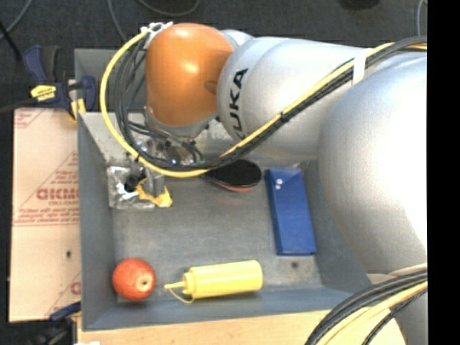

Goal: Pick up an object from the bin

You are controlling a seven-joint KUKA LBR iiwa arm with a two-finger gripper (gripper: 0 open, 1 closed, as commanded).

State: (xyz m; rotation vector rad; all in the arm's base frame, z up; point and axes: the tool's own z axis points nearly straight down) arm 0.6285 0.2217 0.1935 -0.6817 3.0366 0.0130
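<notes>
Silver arm (338, 121) links with an orange cover fill the upper right, closest to the lens, and the gripper (167, 154) hangs below the cover over the back left of the bin (215, 309). How the jaws stand I cannot tell, as the cover and cables hide them. Just beside and below the gripper, by the left wall, lies a crumpled silver thing (128, 187) with a yellow bit on its right side, the likeliest pick. It looks light, thin and shiny, so probably slippery and apt to buckle; a hold across its narrow middle seems safest, clear of the wall. A dark disc (237, 176) with a red rim lies half under the arm. Well apart sit a blue box (291, 210), a yellow bottle (224, 279) and a red fruit (134, 279).
</notes>
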